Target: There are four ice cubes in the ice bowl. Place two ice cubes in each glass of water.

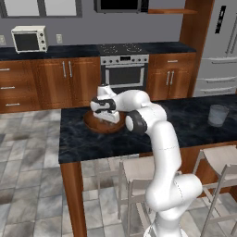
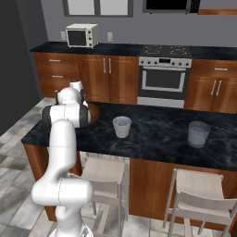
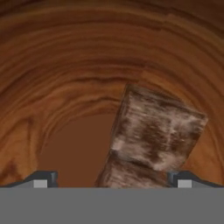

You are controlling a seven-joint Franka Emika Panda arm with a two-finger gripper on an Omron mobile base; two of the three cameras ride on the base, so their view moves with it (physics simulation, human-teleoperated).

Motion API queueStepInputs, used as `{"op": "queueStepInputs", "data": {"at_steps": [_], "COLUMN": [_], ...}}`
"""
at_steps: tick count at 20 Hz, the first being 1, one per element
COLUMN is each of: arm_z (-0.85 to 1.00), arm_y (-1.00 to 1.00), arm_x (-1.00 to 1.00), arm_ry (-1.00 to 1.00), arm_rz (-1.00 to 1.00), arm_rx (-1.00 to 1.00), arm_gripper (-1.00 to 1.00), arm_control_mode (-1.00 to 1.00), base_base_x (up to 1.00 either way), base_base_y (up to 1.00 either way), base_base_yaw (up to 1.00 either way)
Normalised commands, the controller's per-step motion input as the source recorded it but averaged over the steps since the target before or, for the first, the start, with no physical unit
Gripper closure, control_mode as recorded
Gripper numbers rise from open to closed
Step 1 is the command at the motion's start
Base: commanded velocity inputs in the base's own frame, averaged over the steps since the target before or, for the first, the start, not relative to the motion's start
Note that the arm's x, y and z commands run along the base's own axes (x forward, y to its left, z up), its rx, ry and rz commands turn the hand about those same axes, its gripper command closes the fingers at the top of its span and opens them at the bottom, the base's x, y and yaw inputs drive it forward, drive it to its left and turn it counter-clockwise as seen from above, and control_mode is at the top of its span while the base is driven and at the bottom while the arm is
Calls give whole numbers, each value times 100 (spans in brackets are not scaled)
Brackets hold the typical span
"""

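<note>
My gripper (image 1: 109, 118) reaches down into the reddish-brown wooden ice bowl (image 1: 98, 127) at the left end of the dark island counter. In the hand view the bowl's grained inside (image 3: 78, 87) is very close. Two translucent ice cubes (image 3: 153, 131), mottled grey-brown against the wood, lie tilted on the bowl's floor. They sit between my two dark fingertips (image 3: 41, 178), nearer the right one, and neither touches them. The gripper (image 3: 112, 180) is open. One glass of water (image 2: 122, 126) stands mid-counter, the other glass (image 2: 198, 134) further right. My arm hides most of the bowl (image 2: 95, 112) in the right base view.
Stools (image 1: 139, 173) stand under the island's near edge. The far glass (image 1: 217, 115) is near the counter's right end. Behind the island are an oven (image 1: 124, 69), wooden cabinets, a toaster oven (image 1: 29, 38) and a fridge (image 1: 222, 46).
</note>
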Motion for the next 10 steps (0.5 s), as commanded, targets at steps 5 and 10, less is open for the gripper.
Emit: {"op": "queueStepInputs", "data": {"at_steps": [5,10], "arm_z": [-24,-30], "arm_y": [0,0], "arm_x": [0,0], "arm_ry": [-3,0], "arm_rz": [-15,-13], "arm_rx": [0,0], "arm_gripper": [-100,-100], "arm_control_mode": [-100,-100], "base_base_x": [0,0], "base_base_y": [0,0], "base_base_yaw": [0,0]}}
